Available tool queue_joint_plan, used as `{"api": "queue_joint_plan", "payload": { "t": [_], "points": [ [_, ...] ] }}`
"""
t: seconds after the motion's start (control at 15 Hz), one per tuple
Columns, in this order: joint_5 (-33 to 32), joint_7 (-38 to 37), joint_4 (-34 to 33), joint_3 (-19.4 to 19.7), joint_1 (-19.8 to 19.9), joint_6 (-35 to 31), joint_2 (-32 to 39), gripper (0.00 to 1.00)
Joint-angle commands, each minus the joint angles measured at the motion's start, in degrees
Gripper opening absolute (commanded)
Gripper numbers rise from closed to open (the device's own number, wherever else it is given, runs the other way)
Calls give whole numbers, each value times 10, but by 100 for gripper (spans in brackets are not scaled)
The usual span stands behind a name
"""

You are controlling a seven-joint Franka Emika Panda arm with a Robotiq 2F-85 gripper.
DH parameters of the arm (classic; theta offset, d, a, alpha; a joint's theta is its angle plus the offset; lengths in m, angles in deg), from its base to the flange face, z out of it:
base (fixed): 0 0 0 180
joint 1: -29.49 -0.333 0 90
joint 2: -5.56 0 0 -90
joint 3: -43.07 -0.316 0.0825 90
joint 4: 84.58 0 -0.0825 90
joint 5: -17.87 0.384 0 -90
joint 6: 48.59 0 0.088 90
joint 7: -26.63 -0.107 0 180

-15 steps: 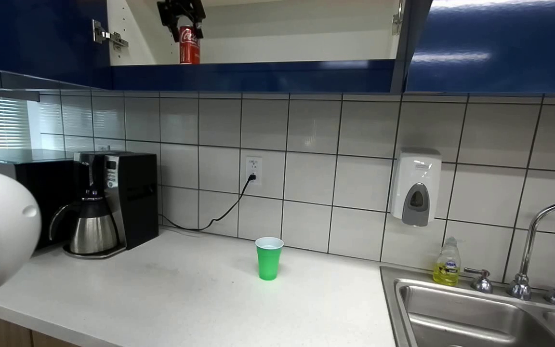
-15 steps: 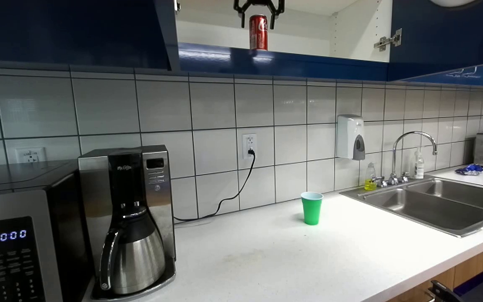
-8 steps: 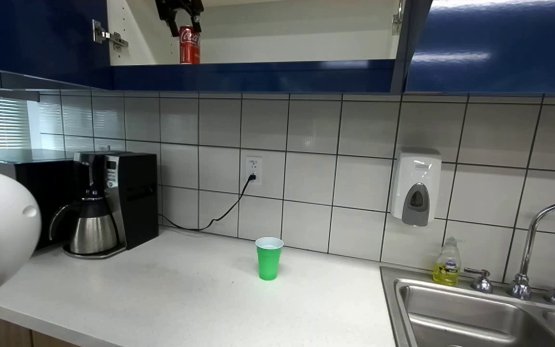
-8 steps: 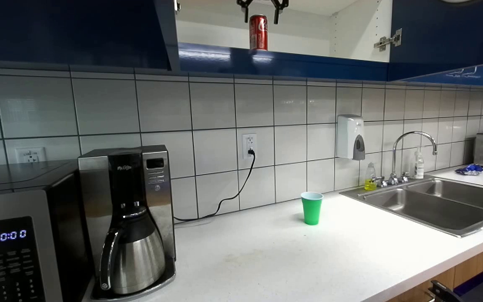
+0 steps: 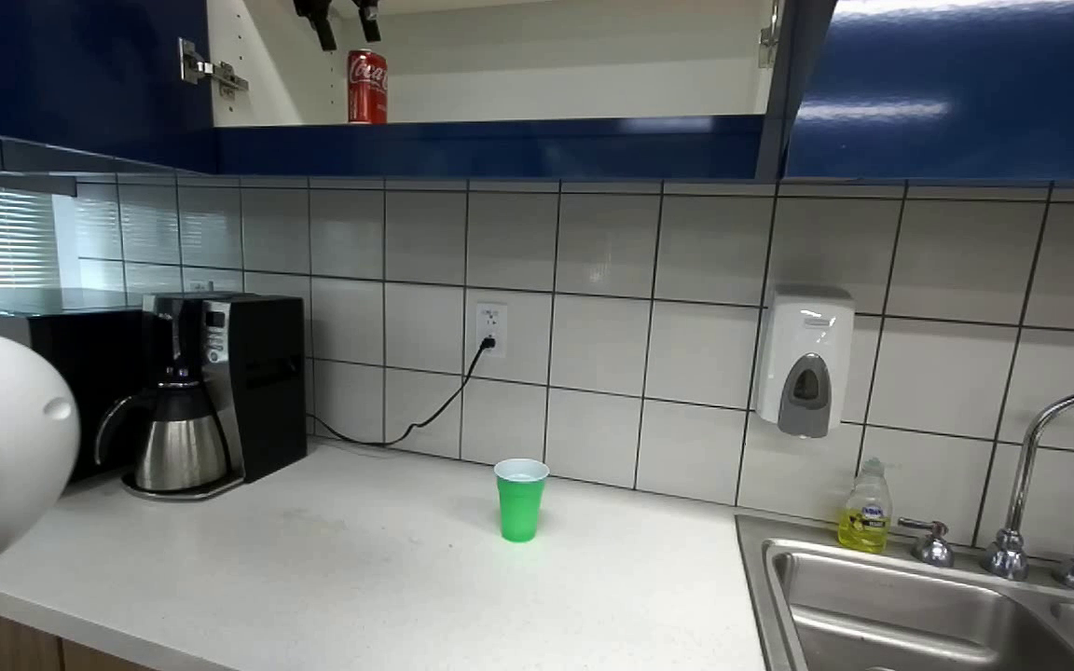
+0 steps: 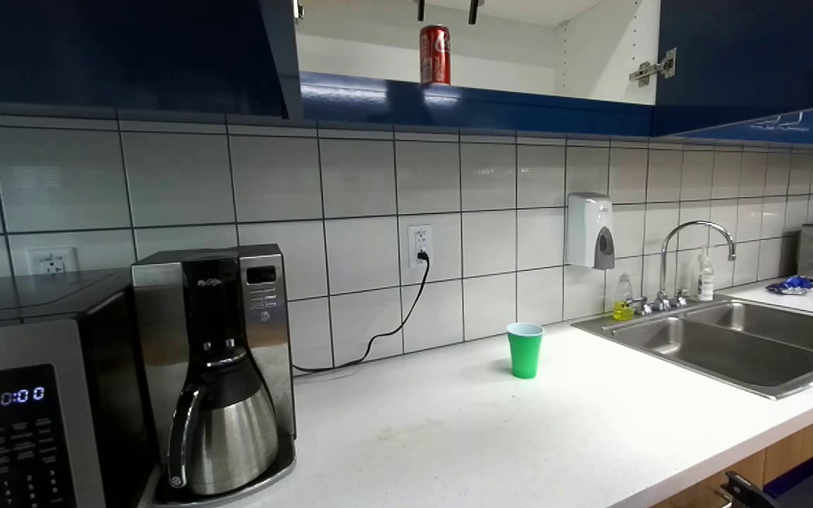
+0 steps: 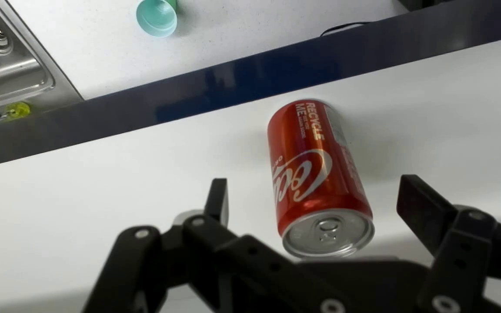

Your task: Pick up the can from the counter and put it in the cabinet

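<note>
The red can (image 5: pixel 367 88) with a silvery top stands upright on the shelf of the open cabinet (image 5: pixel 574 79), near its front edge. It also shows in an exterior view (image 6: pixel 435 55) and in the wrist view (image 7: pixel 313 161). My gripper (image 5: pixel 349 43) is open and apart from the can, just above it; its fingertips show at the top of an exterior view (image 6: pixel 447 20). In the wrist view the jaws (image 7: pixel 313 191) stand wide on both sides of the can's top, touching nothing. The white counter (image 5: pixel 332 568) lies below.
A green cup (image 5: pixel 520 501) stands on the counter. A coffee maker (image 6: pixel 212 367) and microwave (image 6: pixel 25 395) are at one end, a steel sink (image 5: pixel 919 606) at the other. The open cabinet door (image 5: pixel 71 84) and the cabinet's blue front edge (image 6: pixel 547 109) are near the arm.
My gripper was around the can's upper part and has risen off it. The can has stayed in place on the shelf.
</note>
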Motion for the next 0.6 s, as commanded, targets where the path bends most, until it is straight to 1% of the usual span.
{"api": "queue_joint_plan", "payload": {
  "t": [0.0,0.2,0.53],
  "points": [
    [23,13,70,1,9,-3,-55,100],
    [44,17,131,5,11,-14,-97,100],
    [77,29,271,18,7,-45,-193,100]
  ]
}}
